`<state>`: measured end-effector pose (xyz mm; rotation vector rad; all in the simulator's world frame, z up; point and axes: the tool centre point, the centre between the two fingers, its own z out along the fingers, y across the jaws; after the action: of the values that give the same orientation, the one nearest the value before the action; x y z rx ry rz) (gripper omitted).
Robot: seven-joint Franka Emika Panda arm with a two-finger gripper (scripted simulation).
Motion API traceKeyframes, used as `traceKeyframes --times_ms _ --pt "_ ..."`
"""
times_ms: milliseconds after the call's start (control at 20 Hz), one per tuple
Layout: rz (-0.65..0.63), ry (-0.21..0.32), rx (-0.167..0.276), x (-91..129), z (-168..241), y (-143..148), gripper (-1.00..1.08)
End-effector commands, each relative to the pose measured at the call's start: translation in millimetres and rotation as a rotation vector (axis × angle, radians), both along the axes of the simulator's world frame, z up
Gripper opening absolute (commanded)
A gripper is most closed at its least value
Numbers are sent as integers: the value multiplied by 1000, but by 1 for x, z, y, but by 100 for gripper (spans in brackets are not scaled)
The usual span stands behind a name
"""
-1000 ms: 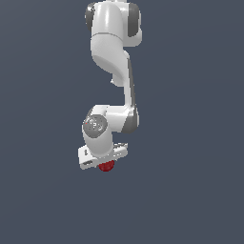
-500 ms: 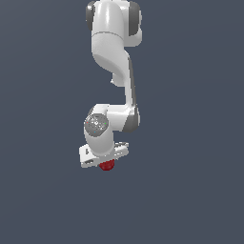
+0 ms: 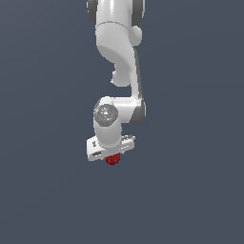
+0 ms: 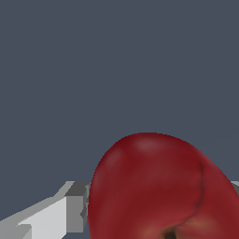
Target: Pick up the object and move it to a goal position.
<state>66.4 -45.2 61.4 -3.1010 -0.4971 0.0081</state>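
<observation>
1. The hand (image 3: 112,157) points down at the end of the arm (image 3: 119,71), and the apple (image 3: 112,160) sits right under its white body, so it looks clenched on the apple, though the exterior view is too small to show the fingers.
2. In the wrist view the apple (image 4: 163,186) fills the near field, dark red with a crease and a dimple, and one pale finger (image 4: 51,217) shows at its side, apparently touching it.
3. Only about half the apple shows below the hand in the exterior view, so it seems seated well up between the fingers.
4. Nothing else is visible: plain grey all round, no worktop and no goal marker, so how far there is to go cannot be judged.
5. Risks, as I judge them: the round, smooth skin could roll or squirt out of flat fingers if the arm swings or stops sharply; an off-centre grip would make that more likely.
</observation>
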Motion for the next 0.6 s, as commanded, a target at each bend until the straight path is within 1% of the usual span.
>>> traceKeyframes --times_ms 0,300,550 --pt "1 -4 0 -9 9 12 -100" --pt "1 -4 -1 -39 31 49 -100" --pt "1 -4 -1 -70 53 86 -100"
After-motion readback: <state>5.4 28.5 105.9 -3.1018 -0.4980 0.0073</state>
